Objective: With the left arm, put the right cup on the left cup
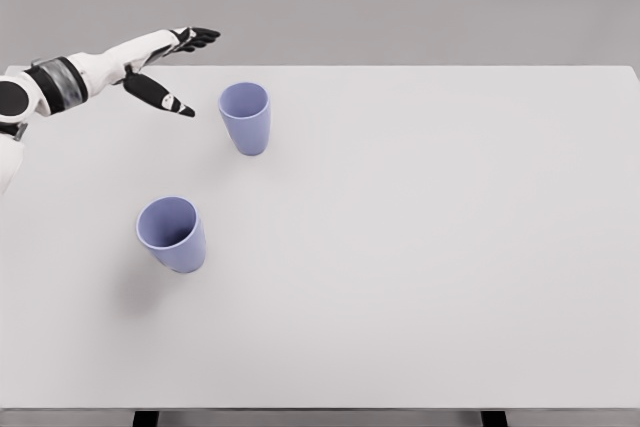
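Note:
Two lavender-blue cups stand upright on the white table [420,247]. The right cup [245,117] is farther back. The left cup [172,234] is nearer the front and to the left. My left hand [180,67] hovers above the table's back left, to the left of the right cup and apart from it. Its fingers are spread and its thumb points down toward the table. It holds nothing. The right arm does not show.
The table's back edge runs just behind the left hand. Its front edge lies near the bottom of the picture, with dark legs showing below.

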